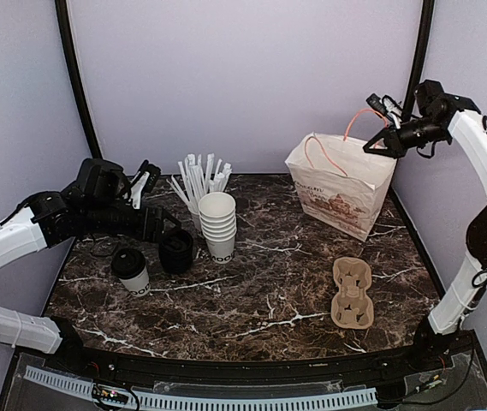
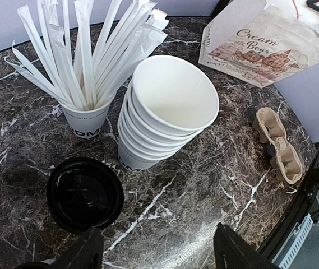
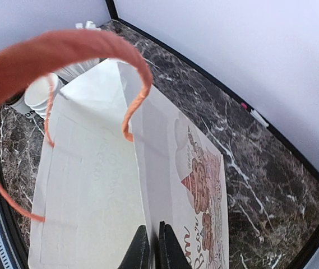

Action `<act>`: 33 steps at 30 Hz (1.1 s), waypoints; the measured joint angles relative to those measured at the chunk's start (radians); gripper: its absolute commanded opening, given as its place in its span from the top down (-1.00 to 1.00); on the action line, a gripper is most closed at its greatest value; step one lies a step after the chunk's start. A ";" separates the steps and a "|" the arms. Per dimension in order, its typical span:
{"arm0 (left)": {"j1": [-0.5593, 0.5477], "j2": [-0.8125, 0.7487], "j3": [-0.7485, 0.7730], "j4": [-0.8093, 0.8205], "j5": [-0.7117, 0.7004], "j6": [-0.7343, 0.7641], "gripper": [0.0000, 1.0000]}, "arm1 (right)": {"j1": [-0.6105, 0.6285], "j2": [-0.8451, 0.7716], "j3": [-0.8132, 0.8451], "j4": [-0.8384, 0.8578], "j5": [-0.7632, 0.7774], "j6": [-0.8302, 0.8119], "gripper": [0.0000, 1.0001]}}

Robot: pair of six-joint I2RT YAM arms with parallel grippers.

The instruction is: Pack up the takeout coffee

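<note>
Marble worktop [image 1: 294, 300], dark with white veins. Paper bag [image 1: 346, 193] standing at back right; right claw [image 3: 152, 242] pressed together, pinching the bag's top edge, orange handle [image 3: 64, 47] looped just before it. Left claw [image 2: 158, 244] spread, held well above the worktop near black lids [image 2: 83, 193] beside stack of lidless cups [image 1: 217, 224]. Takeout coffee [image 1: 130, 272] upright at left front, lid on, untouched, well apart from bag

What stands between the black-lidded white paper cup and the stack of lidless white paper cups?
In the top external view, a short black stack, likely lids, sits between the lidded cup and the cup stack.
</note>
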 measured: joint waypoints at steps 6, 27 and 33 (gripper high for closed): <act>0.000 -0.022 0.000 -0.002 -0.033 0.008 -0.42 | 0.093 -0.111 0.003 0.004 -0.046 -0.032 0.84; 0.000 -0.021 0.010 -0.008 -0.061 0.004 -0.42 | 0.542 -0.189 -0.171 -0.057 0.051 -0.108 0.96; 0.000 -0.021 0.010 -0.008 -0.061 -0.004 -0.42 | 0.546 -0.187 -0.153 -0.062 0.039 -0.109 1.00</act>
